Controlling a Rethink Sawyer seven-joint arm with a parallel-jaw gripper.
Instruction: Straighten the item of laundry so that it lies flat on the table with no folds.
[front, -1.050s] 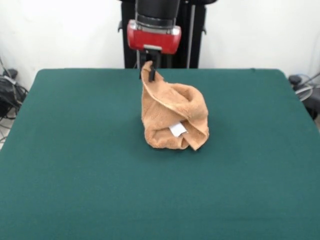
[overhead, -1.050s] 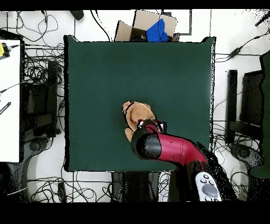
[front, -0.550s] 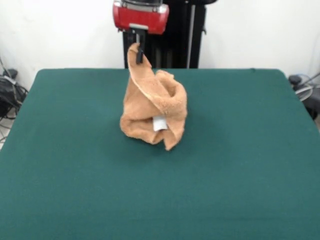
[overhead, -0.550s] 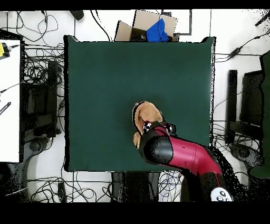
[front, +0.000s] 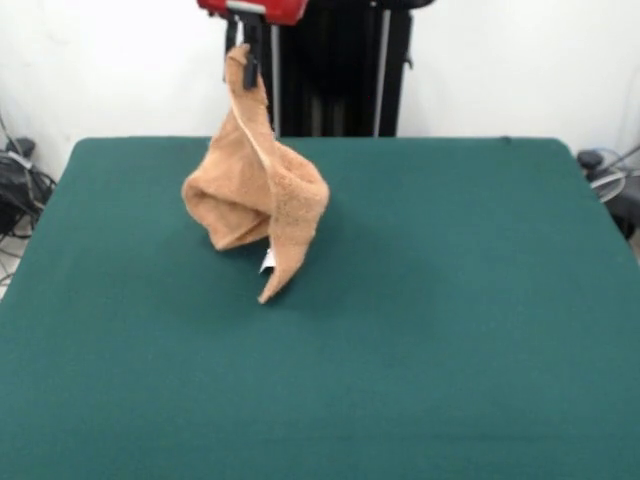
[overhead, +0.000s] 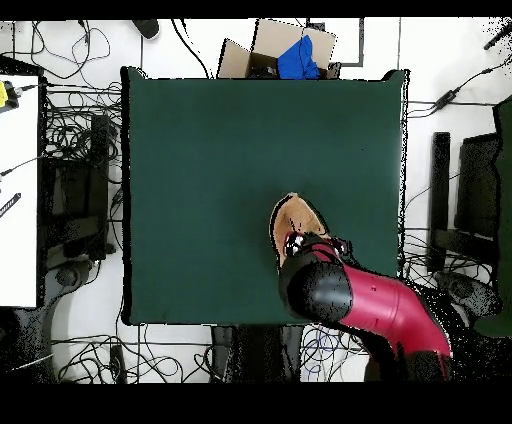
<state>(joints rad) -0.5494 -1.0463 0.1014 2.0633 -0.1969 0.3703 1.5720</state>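
While the red and black arm (overhead: 370, 305) reaches in from the lower right of the overhead frame, its pincer (front: 246, 45) sits at the very top of the front frame, left of centre, pinching one corner of the towel (front: 255, 190). The dark fingers are closed on the cloth right at the towel's peak, under the red housing.

From that pinched corner the orange-brown terry hangs down in a narrow strip, then widens into a bunched, folded mass in the upper left-centre of the front frame. A pointed lower corner trails down and to the right of the bunch and seems to touch the table (front: 450, 330); whether the bulk of the bunch rests on the green surface or hangs just clear of it, I cannot tell. A small white tag (front: 267, 263) peeks out beside that trailing corner. If it carries any print, it is too small to read.

Seen from overhead, the towel (overhead: 290, 222) shows as a small orange patch in the lower right part of the green table (overhead: 200, 150), with the arm's round black end covering its lower edge. No brand marks or lettering can be read on the arm or towel.

Beyond the table's top edge in the overhead frame sits a cardboard box (overhead: 275, 45) with something blue (overhead: 298, 60) in it.
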